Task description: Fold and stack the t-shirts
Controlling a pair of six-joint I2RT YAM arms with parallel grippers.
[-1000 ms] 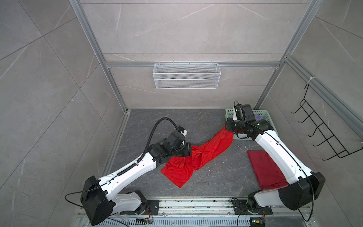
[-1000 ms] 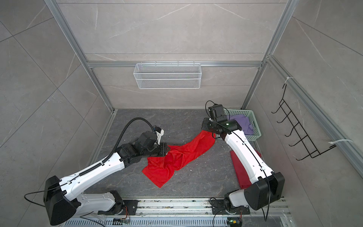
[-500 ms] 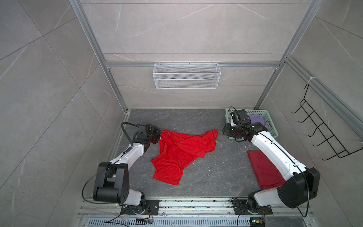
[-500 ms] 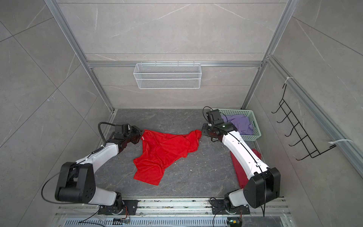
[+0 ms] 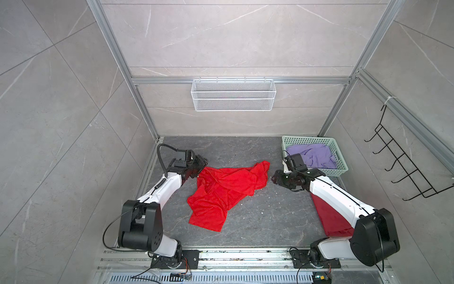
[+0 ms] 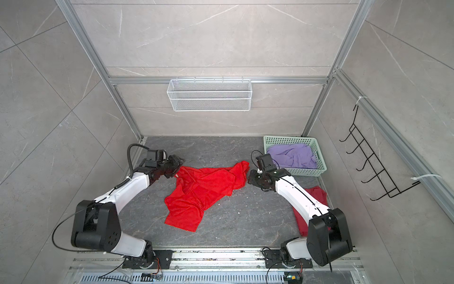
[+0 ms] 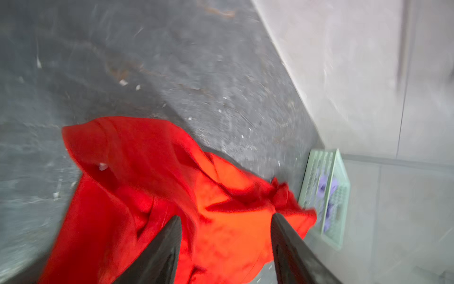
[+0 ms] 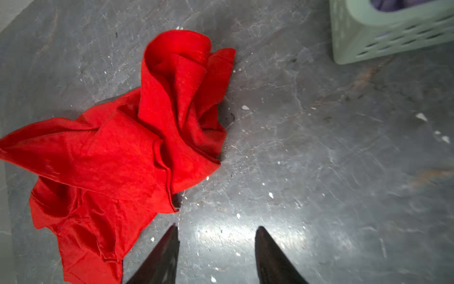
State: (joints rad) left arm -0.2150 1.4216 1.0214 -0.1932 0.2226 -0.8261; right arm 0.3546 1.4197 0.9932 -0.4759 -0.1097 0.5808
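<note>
L pincer point(image 7: 225, 216) spread, maybe touching red shirt point(image 5: 221, 191); R pincer point(image 8: 217, 226) spread, shirt just beside.

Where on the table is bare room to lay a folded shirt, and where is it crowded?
Free: the table between the bright red shirt and the front rail, and the far strip behind it. Crowded: the right side, with basket and darker red shirt.

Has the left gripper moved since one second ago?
Yes. The left gripper has moved left, away from the mint-green perforated plastic basket, toward the left wall.
</note>
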